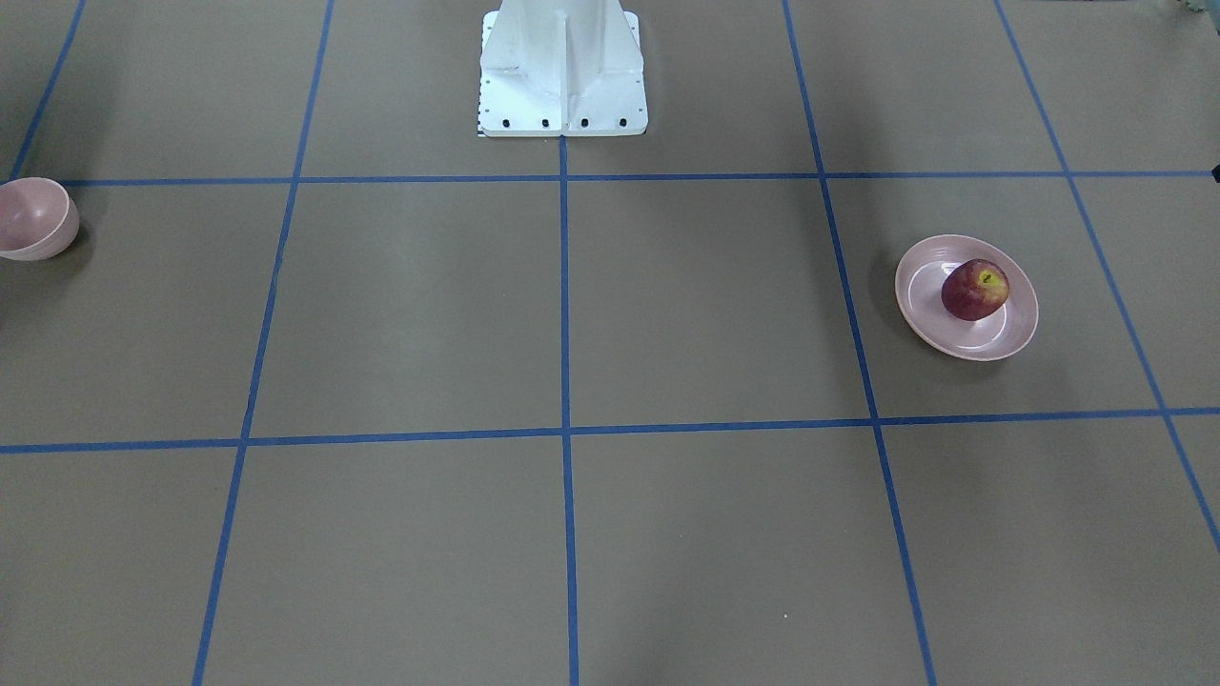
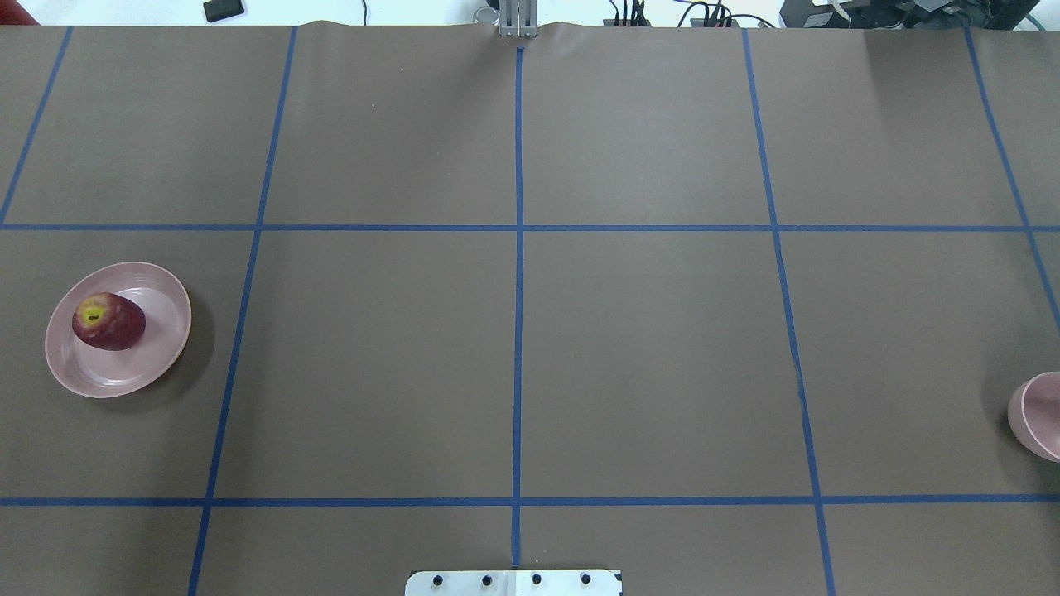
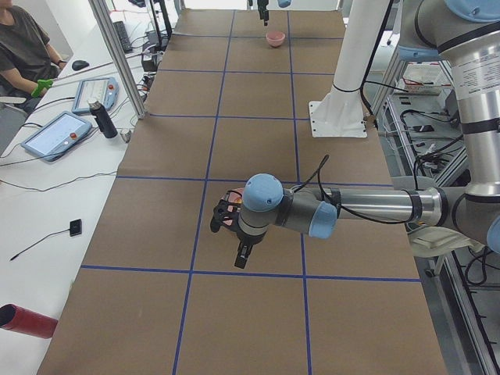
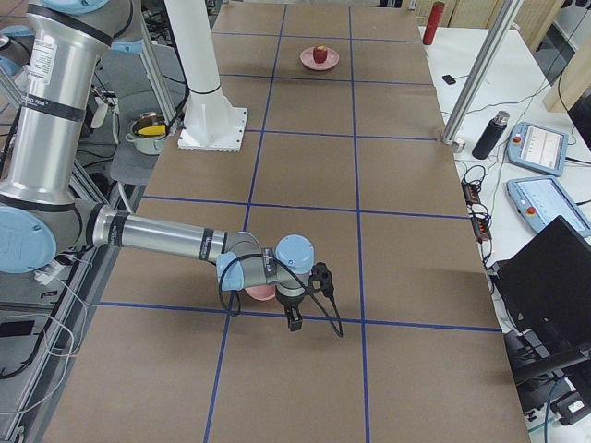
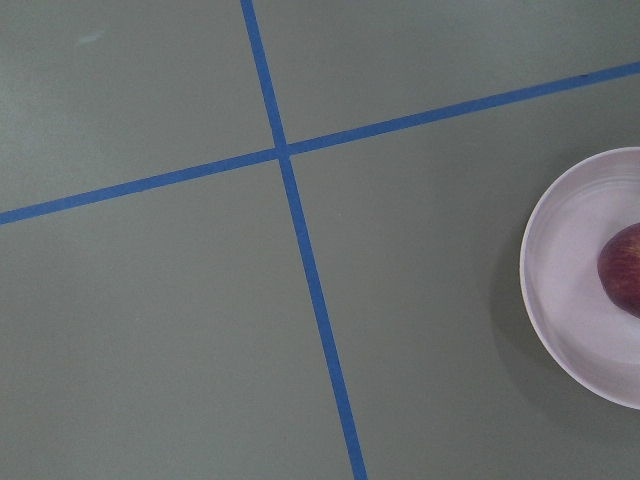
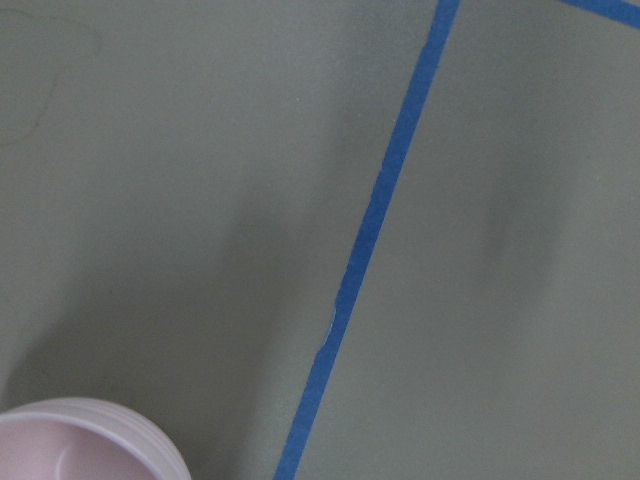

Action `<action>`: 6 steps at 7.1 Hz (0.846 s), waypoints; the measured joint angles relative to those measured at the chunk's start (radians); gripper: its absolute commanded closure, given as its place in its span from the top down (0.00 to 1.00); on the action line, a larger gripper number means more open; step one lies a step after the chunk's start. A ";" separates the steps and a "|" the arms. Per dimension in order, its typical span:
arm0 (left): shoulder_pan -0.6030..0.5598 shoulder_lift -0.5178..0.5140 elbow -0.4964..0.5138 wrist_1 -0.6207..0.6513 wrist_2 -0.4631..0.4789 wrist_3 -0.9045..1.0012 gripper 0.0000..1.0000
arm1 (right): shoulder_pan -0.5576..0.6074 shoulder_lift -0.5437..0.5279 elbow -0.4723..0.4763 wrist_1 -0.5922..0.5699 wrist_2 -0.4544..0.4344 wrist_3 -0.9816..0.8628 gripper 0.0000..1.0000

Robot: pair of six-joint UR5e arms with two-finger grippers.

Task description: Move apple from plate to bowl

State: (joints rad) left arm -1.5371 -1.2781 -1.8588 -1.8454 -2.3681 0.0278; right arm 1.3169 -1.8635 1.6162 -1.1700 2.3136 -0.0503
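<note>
The dark-red apple [image 2: 108,320] with a yellow stem patch sits on the wide pale-pink plate [image 2: 157,348] at the table's left end. They also show in the front view, apple [image 1: 974,289] on plate [image 1: 953,338]. The small deep pink bowl [image 2: 1035,414] stands at the far right end, empty [image 1: 29,219]. My left gripper [image 3: 225,219] hovers beside the plate; its wrist view catches the plate's rim [image 5: 560,300] and the apple's edge [image 5: 625,280]. My right gripper [image 4: 287,306] hovers by the bowl [image 4: 261,293]. Both are open.
The brown table carries a blue tape grid. The white robot base [image 1: 562,71] stands at mid-table on the robot's side. Operators' tablets, a bottle [image 4: 488,135] and a laptop lie on the side bench beyond the table's far edge.
</note>
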 measured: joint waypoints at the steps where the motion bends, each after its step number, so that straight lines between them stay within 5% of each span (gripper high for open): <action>1: 0.000 0.000 -0.003 0.000 0.000 0.000 0.98 | -0.014 -0.026 -0.003 0.054 0.028 0.014 0.96; 4: 0.000 0.001 -0.005 -0.019 0.000 0.000 0.98 | -0.066 -0.050 0.003 0.108 0.081 0.045 0.94; 5: 0.000 0.002 -0.006 -0.023 -0.001 0.000 0.98 | -0.093 -0.051 0.003 0.112 0.075 0.062 0.75; 6: 0.000 0.002 -0.006 -0.029 -0.001 0.000 0.98 | -0.119 -0.051 0.003 0.118 0.063 0.085 0.03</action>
State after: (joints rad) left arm -1.5370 -1.2763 -1.8650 -1.8740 -2.3691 0.0282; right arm 1.1977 -1.9144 1.6194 -1.0522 2.3763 0.0349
